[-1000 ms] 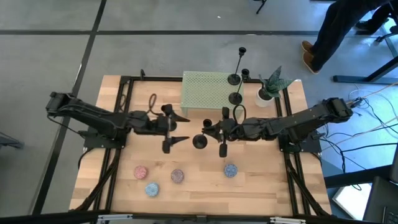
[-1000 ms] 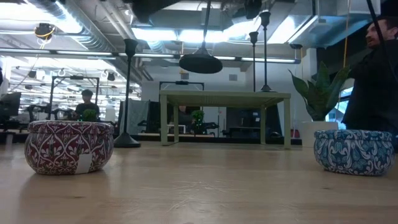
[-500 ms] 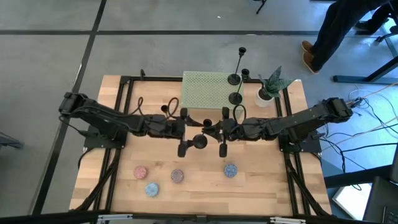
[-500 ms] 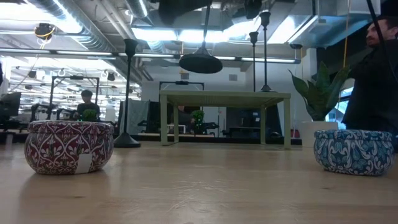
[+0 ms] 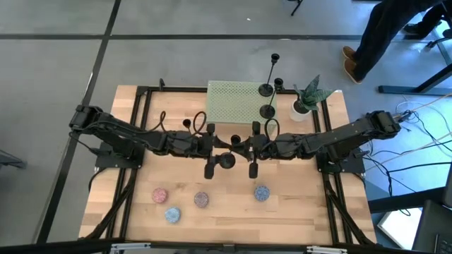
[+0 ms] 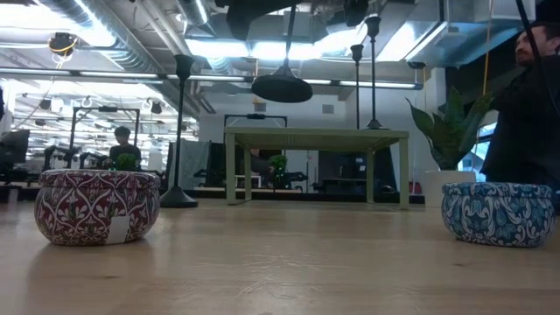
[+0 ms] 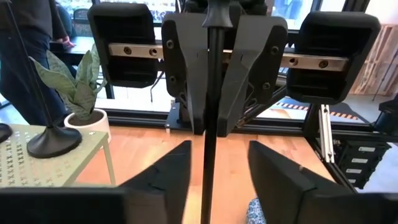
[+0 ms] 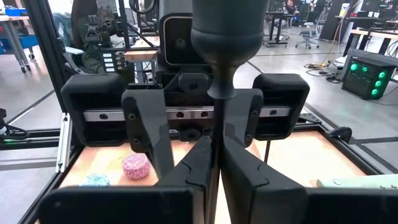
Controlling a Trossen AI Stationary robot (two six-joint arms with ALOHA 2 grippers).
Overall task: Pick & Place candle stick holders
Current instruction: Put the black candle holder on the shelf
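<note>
One black candle stick holder [image 6: 282,86] hangs upright above the table's middle, round base down, cup [image 8: 224,37] up. My right gripper [image 8: 214,168] is shut on its thin stem. My left gripper [image 7: 214,171] faces it from the left, open. Its two fingers stand on either side of the stem [image 7: 208,143] with a gap on each side. In the high view the two grippers meet nose to nose [image 5: 232,148] over the base [image 5: 226,160]. Other holders [image 5: 267,88] stand on their bases at the green rack's right end. One more [image 6: 181,131] stands on the table far left. My right gripper pinches the stem's upper part [image 7: 209,93], just under the cup, between its two fingers [image 8: 193,168]. The fingers lie level, come from the table's right side and cross the stem. The holder hangs upright below the hold, its base clear of the table.
A green perforated rack [image 5: 233,104] stands at the far middle, with a potted plant [image 5: 305,99] to its right. Several small round patterned tins [image 5: 159,194] [image 5: 261,192] sit near the front edge. A person [image 5: 395,28] stands beyond the table's far right corner.
My left gripper has moved toward the table's right edge, up to the held holder. Its fingers have come around the stem and drawn closer together. My right gripper and the holder have kept still.
</note>
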